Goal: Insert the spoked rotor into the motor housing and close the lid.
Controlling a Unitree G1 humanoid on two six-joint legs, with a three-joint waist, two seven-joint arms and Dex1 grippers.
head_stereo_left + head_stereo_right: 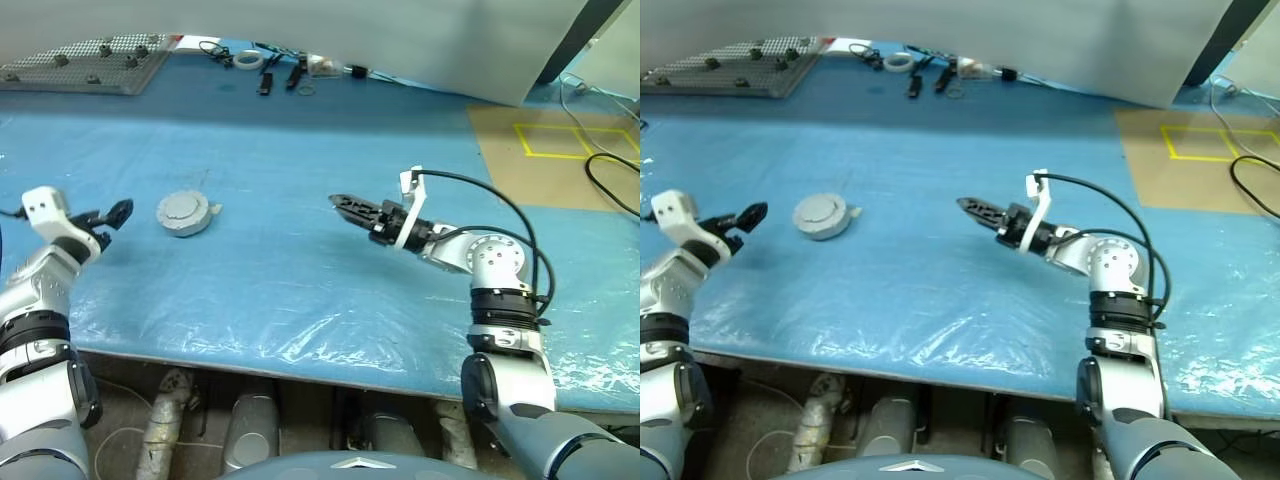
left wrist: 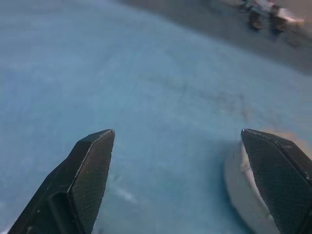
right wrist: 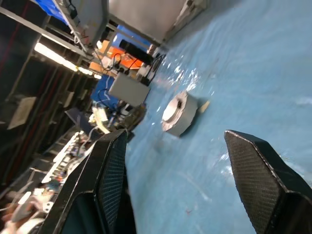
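At left centre of the head view we see the housing [image 1: 183, 213] resting on the blue cover [image 1: 300, 150], its lid [image 1: 181, 207] seated grey face up. The rotor is presumably under the lid, though we cannot see inside. Our left gripper [image 1: 112, 215] sits just left of it with jaws wide and nothing between them. Our right gripper [image 1: 345, 205] hovers at centre, well apart from it, jaws open and empty too. We judge the closing step finished or nearly so. Next we would only check the lid sits flush and pull both arms clear.
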